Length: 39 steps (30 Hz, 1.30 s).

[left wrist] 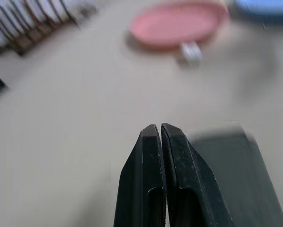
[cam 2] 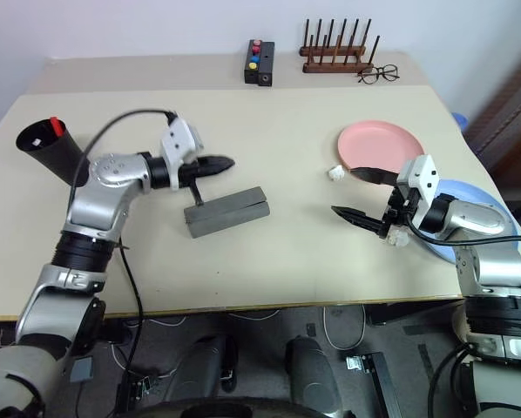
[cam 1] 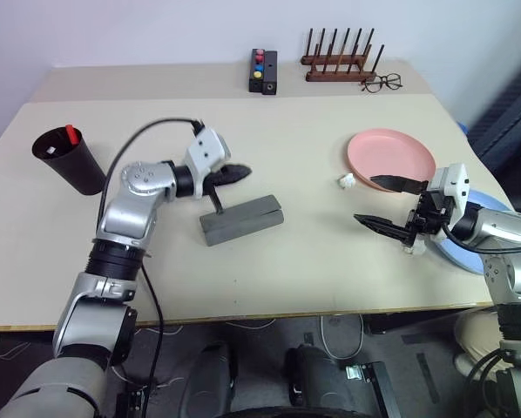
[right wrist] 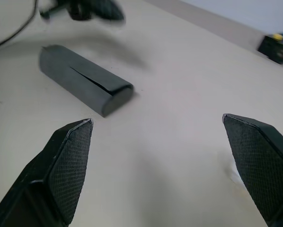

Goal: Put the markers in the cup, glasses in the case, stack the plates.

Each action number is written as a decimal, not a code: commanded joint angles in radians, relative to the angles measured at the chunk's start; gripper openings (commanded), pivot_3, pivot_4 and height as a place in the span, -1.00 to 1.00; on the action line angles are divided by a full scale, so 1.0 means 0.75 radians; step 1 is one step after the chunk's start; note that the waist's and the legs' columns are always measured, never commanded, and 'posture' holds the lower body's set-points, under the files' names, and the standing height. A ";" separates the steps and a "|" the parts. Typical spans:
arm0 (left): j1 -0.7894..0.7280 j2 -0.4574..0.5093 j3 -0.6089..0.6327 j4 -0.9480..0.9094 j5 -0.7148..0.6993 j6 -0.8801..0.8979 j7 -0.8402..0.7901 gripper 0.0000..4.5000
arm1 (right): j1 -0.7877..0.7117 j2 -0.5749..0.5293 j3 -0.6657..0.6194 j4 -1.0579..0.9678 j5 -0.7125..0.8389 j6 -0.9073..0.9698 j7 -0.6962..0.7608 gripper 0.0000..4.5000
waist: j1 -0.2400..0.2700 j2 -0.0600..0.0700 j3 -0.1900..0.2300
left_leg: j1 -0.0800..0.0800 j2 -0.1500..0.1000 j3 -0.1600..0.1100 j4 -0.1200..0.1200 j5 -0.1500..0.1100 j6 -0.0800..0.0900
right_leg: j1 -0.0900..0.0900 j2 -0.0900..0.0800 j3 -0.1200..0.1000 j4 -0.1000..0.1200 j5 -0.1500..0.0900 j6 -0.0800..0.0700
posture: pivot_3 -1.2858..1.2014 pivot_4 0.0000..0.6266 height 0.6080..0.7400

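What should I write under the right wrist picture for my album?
Open right gripper faces the closed grey case on the table.

No text, label or number (brand marks included) can be read anywhere.

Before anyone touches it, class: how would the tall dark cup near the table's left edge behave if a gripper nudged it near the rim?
The cup looks tall, with a narrow base, so it probably tips easily. It likely weighs little, so it may slide.
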 commanded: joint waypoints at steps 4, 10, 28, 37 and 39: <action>0.121 -0.025 0.065 -0.255 -0.298 0.258 -0.088 0.06 | 0.017 -0.058 -0.133 -0.037 -0.058 0.058 -0.210 1.00 | -0.009 0.001 0.000 | 0.000 0.001 0.000 -0.001 0.000 0.000 | 0.000 0.000 0.001 0.000 0.000 0.000 | 0.03 -0.52 1.00; 0.201 -0.035 0.034 -0.442 -0.407 0.382 -0.073 0.97 | 0.079 -0.101 -0.198 -0.064 -0.152 0.140 -0.405 1.00 | 0.001 0.001 0.000 | 0.000 0.000 0.000 0.000 0.000 0.000 | 0.001 0.000 0.001 0.000 0.000 0.000 | 0.03 -0.52 1.00; 0.117 -0.065 -0.154 -0.509 -0.362 0.318 -0.067 0.97 | 0.505 -0.210 -0.476 -0.297 -0.072 0.711 -0.504 1.00 | 0.000 0.002 -0.001 | 0.001 0.000 0.001 -0.001 0.000 0.000 | 0.001 0.001 0.003 -0.001 0.000 0.000 | 0.03 -0.52 1.00; 0.141 0.035 -0.257 -0.500 -0.321 0.238 -0.238 0.97 | 0.562 -0.240 -0.468 -0.341 -0.078 0.730 -0.446 1.00 | -0.003 0.002 -0.001 | 0.002 -0.001 0.001 -0.001 0.000 0.000 | 0.001 0.002 0.004 -0.002 0.000 0.000 | 0.03 -0.52 1.00; 0.140 0.040 -0.266 -0.484 -0.309 0.216 -0.250 0.97 | 0.551 -0.241 -0.450 -0.316 -0.092 0.709 -0.438 1.00 | -0.001 0.002 -0.001 | 0.002 -0.001 0.001 -0.001 0.000 0.000 | 0.001 0.002 0.004 -0.002 0.000 0.000 | 0.03 -0.52 1.00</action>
